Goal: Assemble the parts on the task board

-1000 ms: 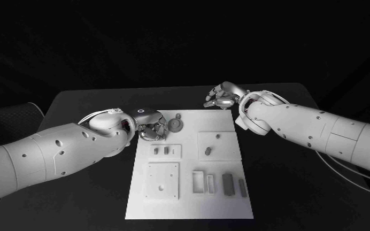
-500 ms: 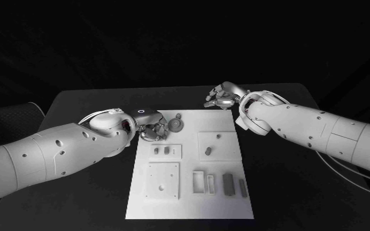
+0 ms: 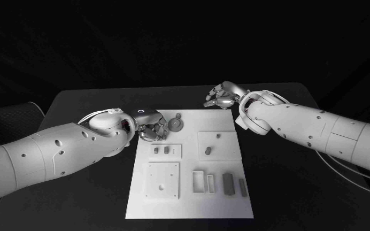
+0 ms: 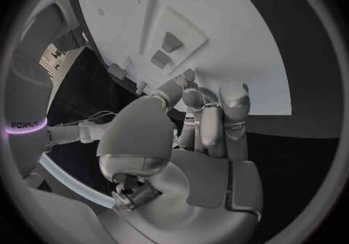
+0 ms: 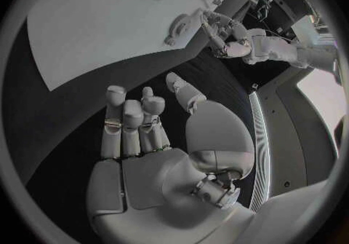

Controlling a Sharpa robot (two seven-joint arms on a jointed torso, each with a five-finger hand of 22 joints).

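Left hand [image 3: 152, 128] hangs at the task board's [image 3: 228, 201] far left corner, fingers curled in around a small ridged grey part. Just beyond its fingertips, toward the board's middle, lies a round grey part [image 3: 176, 123]. Right hand [image 3: 221, 95], fingers apart and holding nothing, hovers past the far right corner, farther from the part.

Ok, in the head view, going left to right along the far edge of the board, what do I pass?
Left hand → round part on the task board beside its fingers → right hand, just off the board's far right corner.
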